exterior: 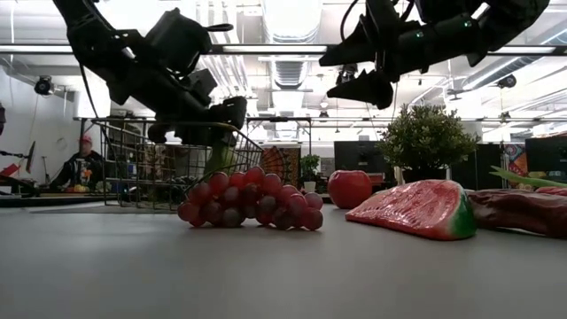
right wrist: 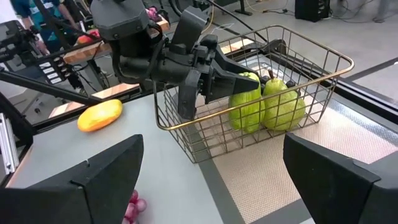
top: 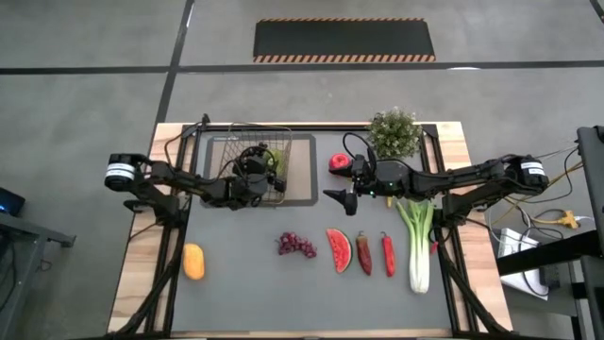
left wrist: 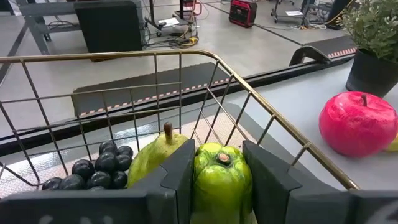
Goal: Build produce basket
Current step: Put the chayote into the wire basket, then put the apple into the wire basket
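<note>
The wire basket (top: 233,142) stands on the tan mat (top: 302,175) at the far left. Inside it lie dark grapes (left wrist: 93,171) and a green pear (left wrist: 155,158). My left gripper (left wrist: 221,180) reaches into the basket from the table's left and is shut on a green bell pepper, beside the pear. My right gripper (top: 337,196) hangs open above the table's middle, right of the basket and near the red apple (top: 338,162), with nothing between its fingers (right wrist: 106,171). My left gripper pinches the pepper's two sides (left wrist: 202,180) between its fingers, the stem end (left wrist: 221,158) facing away from the wrist. The fingers come over the basket's rim (right wrist: 186,121) from the table's left, slanting down. Whether the pepper's lower end rests on the basket floor cannot be told.
On the grey table top lie an orange fruit (top: 193,262) at the near left, purple grapes (top: 295,246), a watermelon slice (top: 339,249), two red chilies (top: 376,253) and a leek (top: 417,241). A potted plant (top: 394,132) stands at the far edge.
</note>
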Robot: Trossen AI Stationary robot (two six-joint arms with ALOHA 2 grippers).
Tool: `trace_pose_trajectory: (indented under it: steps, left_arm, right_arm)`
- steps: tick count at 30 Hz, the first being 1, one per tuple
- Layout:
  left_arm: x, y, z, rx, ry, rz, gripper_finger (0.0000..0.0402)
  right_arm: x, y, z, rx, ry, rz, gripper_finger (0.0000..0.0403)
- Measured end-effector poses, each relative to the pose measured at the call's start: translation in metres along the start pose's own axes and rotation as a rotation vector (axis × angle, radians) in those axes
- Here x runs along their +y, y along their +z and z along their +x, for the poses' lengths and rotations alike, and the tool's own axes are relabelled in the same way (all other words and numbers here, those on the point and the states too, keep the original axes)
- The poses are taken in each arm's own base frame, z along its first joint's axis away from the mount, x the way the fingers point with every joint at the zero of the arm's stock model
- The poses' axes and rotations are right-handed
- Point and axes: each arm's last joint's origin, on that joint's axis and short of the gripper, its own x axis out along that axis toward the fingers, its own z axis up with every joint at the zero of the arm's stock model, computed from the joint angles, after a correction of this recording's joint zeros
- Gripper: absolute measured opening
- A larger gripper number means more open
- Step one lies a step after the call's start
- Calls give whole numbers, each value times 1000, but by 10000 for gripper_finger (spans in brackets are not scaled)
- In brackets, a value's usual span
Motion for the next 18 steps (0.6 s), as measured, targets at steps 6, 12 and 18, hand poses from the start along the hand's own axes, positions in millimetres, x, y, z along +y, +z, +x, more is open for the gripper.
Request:
trace_pose_trajectory:
  steps: [6, 12, 18]
  left_arm:
    - [1, -1, 0, 5, 4, -29, 142]
    - [1, -2, 0, 7, 5, -32, 179]
    - [1, -2, 0, 7, 5, -33, 187]
  right_arm:
    - [0, 0, 0, 0, 0, -6, 368]
    - [0, 0, 0, 1, -1, -7, 368]
    - [0, 0, 0, 1, 0, -8, 368]
